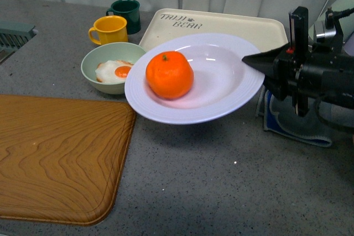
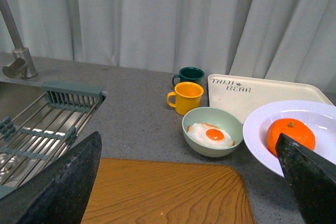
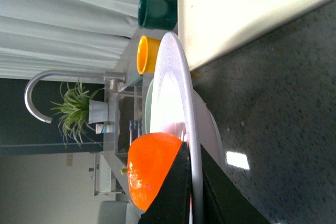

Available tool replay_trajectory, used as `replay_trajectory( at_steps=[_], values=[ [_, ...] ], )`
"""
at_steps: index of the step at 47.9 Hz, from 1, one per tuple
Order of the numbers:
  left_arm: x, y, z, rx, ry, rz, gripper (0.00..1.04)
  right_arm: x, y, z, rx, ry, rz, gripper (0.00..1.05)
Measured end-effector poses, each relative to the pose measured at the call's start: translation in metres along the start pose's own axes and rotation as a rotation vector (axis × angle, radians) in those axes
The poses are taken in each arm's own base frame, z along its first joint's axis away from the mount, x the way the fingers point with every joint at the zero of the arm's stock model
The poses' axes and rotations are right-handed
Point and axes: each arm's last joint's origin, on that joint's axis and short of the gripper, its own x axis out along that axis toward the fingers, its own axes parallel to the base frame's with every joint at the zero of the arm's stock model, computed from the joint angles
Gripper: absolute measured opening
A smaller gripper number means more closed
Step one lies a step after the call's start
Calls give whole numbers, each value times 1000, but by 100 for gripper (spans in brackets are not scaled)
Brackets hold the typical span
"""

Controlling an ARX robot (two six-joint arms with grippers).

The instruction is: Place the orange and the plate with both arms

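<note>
The orange [image 1: 169, 74] sits in the left half of the white plate [image 1: 221, 81], which is held up off the grey counter and casts a shadow below. My right gripper [image 1: 247, 59] is shut on the plate's right rim. In the right wrist view the black fingers [image 3: 173, 192] clamp the plate's thin rim [image 3: 178, 87] edge-on, with the orange [image 3: 152, 169] just beyond them. My left gripper [image 2: 188, 145] is open and empty in front of the wooden board [image 2: 168, 192]. From there the plate [image 2: 262, 129] and orange [image 2: 291, 132] show by its right finger [image 2: 310, 182].
A wooden board [image 1: 55, 153] lies at the front left. A green bowl with a fried egg [image 1: 110, 67], a yellow mug [image 1: 109, 29] and a dark green mug [image 1: 127, 10] stand behind it. A cream tray [image 1: 221, 26] lies behind the plate. A sink rack [image 2: 42, 129] is far left.
</note>
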Motion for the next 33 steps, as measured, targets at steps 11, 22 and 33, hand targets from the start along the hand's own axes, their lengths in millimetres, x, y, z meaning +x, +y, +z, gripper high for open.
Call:
replay_trajectory(
  at_steps=[11,22,33],
  values=[
    [0,0,0,0,0,0,98,25,7,32,-1,-32,31,1],
    [0,0,0,0,0,0,98,54,7,66,6,-76,44,1],
    [0,0,0,0,0,0,98,101,-6,100,44,-111,-18,1]
  ],
)
